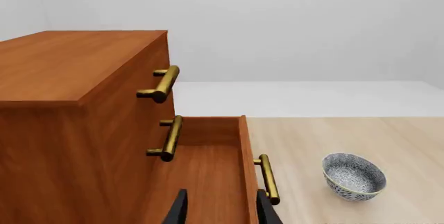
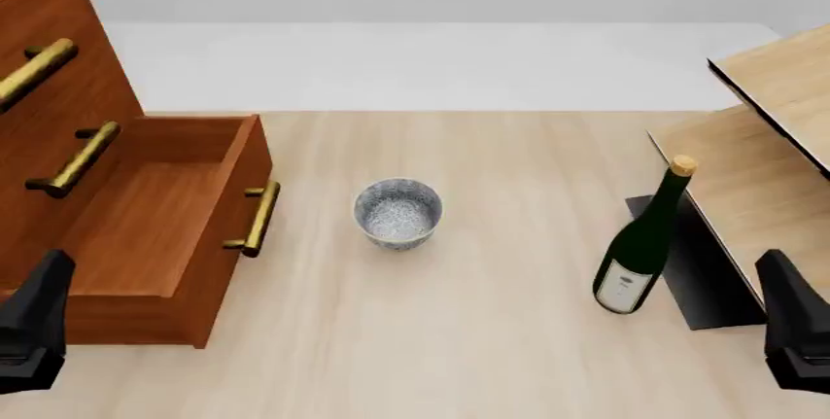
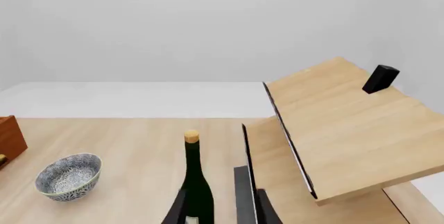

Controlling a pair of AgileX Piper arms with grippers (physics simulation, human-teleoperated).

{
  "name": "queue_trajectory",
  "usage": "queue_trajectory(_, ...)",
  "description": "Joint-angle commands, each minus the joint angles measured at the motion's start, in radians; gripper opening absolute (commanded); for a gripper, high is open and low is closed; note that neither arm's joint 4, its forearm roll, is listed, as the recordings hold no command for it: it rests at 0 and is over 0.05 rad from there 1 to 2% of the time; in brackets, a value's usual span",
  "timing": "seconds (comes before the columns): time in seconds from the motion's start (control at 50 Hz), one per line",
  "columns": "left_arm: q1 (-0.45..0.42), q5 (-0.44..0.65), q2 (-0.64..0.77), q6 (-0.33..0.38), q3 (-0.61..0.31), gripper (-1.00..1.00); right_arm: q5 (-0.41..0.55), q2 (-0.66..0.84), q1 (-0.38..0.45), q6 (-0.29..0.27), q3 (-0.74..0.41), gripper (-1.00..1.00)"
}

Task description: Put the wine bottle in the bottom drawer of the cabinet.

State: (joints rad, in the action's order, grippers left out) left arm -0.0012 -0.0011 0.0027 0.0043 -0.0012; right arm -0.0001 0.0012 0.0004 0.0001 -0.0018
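Note:
The wine bottle (image 2: 639,249) stands upright on the table at the right, dark green with a tan cork and a white label; the right wrist view shows the bottle (image 3: 194,182) straight ahead. My right gripper (image 2: 786,302) is open, near the front edge to the bottle's right, apart from it. The reddish-brown cabinet (image 2: 52,98) stands at the left. Its bottom drawer (image 2: 143,215) is pulled out, with a bare floor and a brass handle (image 2: 257,217) on its front. My left gripper (image 2: 42,302) is open and holds nothing, above the drawer's near corner (image 1: 208,182).
A blue-and-white patterned bowl (image 2: 398,212) sits mid-table between the drawer and the bottle. A pale-wood shelf unit (image 2: 765,147) with a dark base rises just behind and right of the bottle. Two upper drawers with brass handles (image 1: 161,84) are closed.

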Motion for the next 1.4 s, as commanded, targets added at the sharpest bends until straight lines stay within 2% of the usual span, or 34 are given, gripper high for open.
queue_trajectory(0.02, -0.002, -0.019, 0.031, 0.009, -0.007, 1.00, 0.000, 0.001, 0.002, -0.001, -0.007, 1.00)
queue_trajectory(0.14, -0.016, -0.055, 0.104, 0.042, -0.038, 1.00, 0.003, 0.000, -0.002, -0.009, -0.009, 1.00)
queue_trajectory(0.34, -0.008, -0.115, 0.291, 0.017, -0.146, 1.00, 0.010, 0.000, 0.007, -0.008, -0.017, 1.00)
queue_trajectory(0.52, -0.048, -0.132, 0.498, 0.004, -0.272, 1.00, 0.011, 0.000, 0.023, -0.012, -0.011, 1.00)
queue_trajectory(0.58, -0.092, -0.127, 0.542, 0.076, -0.301, 1.00, 0.014, 0.002, 0.029, -0.023, -0.008, 1.00)
queue_trajectory(0.66, -0.120, -0.090, 0.602, 0.032, -0.356, 1.00, 0.016, 0.006, 0.032, -0.019, -0.004, 1.00)
queue_trajectory(0.74, -0.139, -0.059, 0.654, 0.052, -0.403, 1.00, 0.016, 0.012, 0.030, -0.019, -0.004, 1.00)
queue_trajectory(0.78, -0.167, -0.044, 0.649, 0.106, -0.418, 1.00, 0.017, 0.012, 0.030, -0.017, -0.004, 1.00)
queue_trajectory(0.8, -0.174, -0.034, 0.659, 0.108, -0.428, 1.00, 0.016, 0.014, 0.029, -0.019, -0.003, 1.00)
queue_trajectory(0.82, -0.158, -0.009, 0.688, 0.043, -0.457, 1.00, 0.017, 0.015, 0.029, -0.018, -0.003, 1.00)
queue_trajectory(0.84, -0.154, 0.000, 0.694, 0.028, -0.469, 1.00, 0.017, 0.016, 0.029, -0.017, -0.003, 1.00)
queue_trajectory(0.88, -0.166, 0.022, 0.719, 0.066, -0.493, 1.00, 0.017, 0.019, 0.029, -0.018, -0.003, 1.00)
queue_trajectory(0.96, -0.167, 0.069, 0.772, 0.047, -0.543, 1.00, 0.018, 0.021, 0.026, -0.020, -0.004, 1.00)
queue_trajectory(1.0, -0.167, 0.095, 0.789, 0.066, -0.566, 1.00, 0.021, 0.019, 0.023, -0.020, -0.005, 1.00)
queue_trajectory(1.04, -0.178, 0.111, 0.808, 0.082, -0.573, 1.00, 0.026, 0.015, 0.022, -0.020, -0.005, 1.00)
queue_trajectory(1.12, -0.169, 0.138, 0.847, 0.056, -0.597, 1.00, 0.025, 0.020, 0.022, -0.020, -0.003, 1.00)
queue_trajectory(1.14, -0.175, 0.145, 0.857, 0.030, -0.600, 1.00, 0.024, 0.022, 0.023, -0.020, -0.003, 1.00)
queue_trajectory(1.18, -0.197, 0.158, 0.883, 0.032, -0.597, 1.00, 0.023, 0.024, 0.024, -0.020, -0.004, 1.00)
queue_trajectory(1.2, -0.197, 0.165, 0.893, -0.009, -0.601, 1.00, 0.023, 0.024, 0.025, -0.020, -0.004, 1.00)
queue_trajectory(1.3, -0.191, 0.177, 0.930, 0.023, -0.609, 1.00, 0.030, 0.021, 0.023, -0.028, -0.003, 1.00)
queue_trajectory(1.32, -0.192, 0.181, 0.942, 0.006, -0.611, 1.00, 0.031, 0.023, 0.024, -0.030, -0.003, 1.00)
queue_trajectory(1.36, -0.195, 0.182, 0.959, 0.045, -0.608, 1.00, 0.031, 0.022, 0.024, -0.030, -0.003, 1.00)
queue_trajectory(1.4, -0.194, 0.178, 0.970, 0.023, -0.608, 1.00, 0.032, 0.022, 0.024, -0.030, -0.004, 1.00)
